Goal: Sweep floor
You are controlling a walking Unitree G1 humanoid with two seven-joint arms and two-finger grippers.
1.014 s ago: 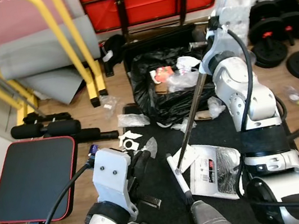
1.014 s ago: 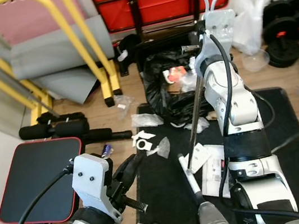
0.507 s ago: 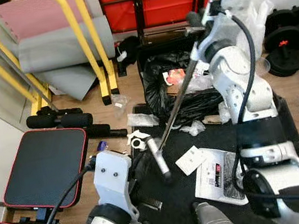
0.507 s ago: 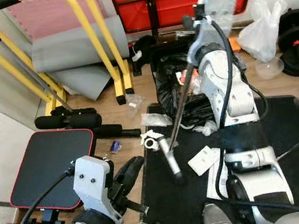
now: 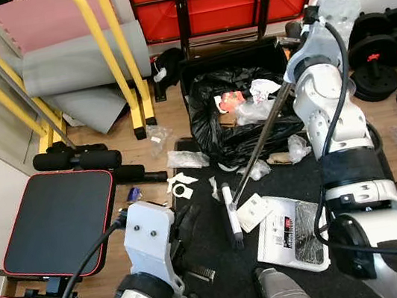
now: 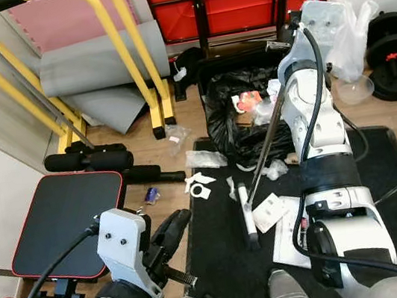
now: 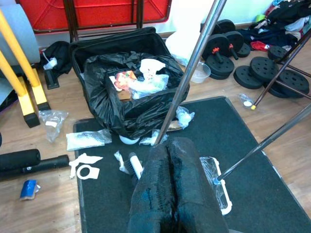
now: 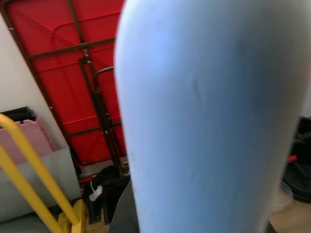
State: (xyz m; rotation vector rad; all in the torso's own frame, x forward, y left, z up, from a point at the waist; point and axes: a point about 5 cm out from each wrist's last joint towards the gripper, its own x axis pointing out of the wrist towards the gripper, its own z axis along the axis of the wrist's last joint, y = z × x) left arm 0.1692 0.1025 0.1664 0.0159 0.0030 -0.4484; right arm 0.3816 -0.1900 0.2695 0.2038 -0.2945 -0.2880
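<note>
While the sweep is under way: broom handle slanted across the dark mat, gripped high by the right arm.

Broom [image 5: 259, 151]: thin metal rod, long axis running from the right gripper [image 5: 294, 34] near the black bag down and toward the robot's left, ending at a narrow pale head [image 5: 231, 216] lying on the mat.

Broom head: slim, stiff bar, resting just beside a white paper card [image 5: 253, 211] and near small white scraps.

Right gripper: raised up by the bag's far rim, at the top of the handle; apparently carrying the broom, but fingers hidden, so cannot tell whether clenched.

Left gripper [image 7: 176, 170]: held well above the floor by the left edge of the mat, black padded fingers pressed together with nothing between them; handle passing just beyond the tips.

Nearer arm to the head: the left; only the right at the handle.

Litter: crinkled clear plastic wrappers [image 5: 186, 158] on the wood floor, a printed flat packet [image 5: 295, 223] on the mat, cardboard cut-outs [image 5: 179, 187] at the mat's edge.

Black bag [image 5: 235, 117]: glossy, crumpled film, open, with paper and wrappers inside, well beyond the broom head.

Mat [image 7: 252, 160]: dark, matte, finely textured; likely to drag on light paper.

Judged next need: draw the head along the mat toward the bag, gathering card and scraps.
</note>
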